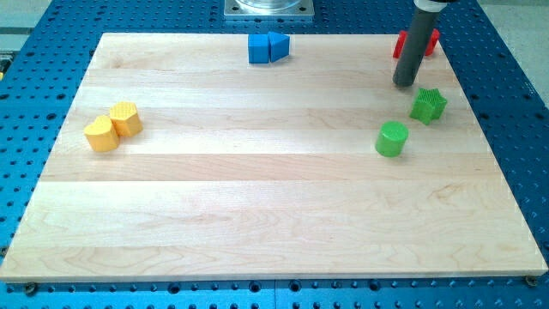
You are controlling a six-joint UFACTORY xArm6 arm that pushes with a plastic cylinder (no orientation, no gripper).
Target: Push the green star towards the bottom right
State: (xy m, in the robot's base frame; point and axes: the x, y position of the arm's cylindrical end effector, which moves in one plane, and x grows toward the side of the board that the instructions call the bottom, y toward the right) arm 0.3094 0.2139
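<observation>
The green star (428, 105) lies near the right edge of the wooden board (257, 197), in the upper right part. My tip (403, 84) stands just up and to the left of the star, with a small gap between them. A green cylinder (392, 138) sits below and to the left of the star.
A red block (430, 41) is at the view's top right, partly behind the rod. Two blue blocks (268, 47) touch each other at the top centre. Two yellow blocks (113, 125) sit together at the left. Blue perforated table surrounds the board.
</observation>
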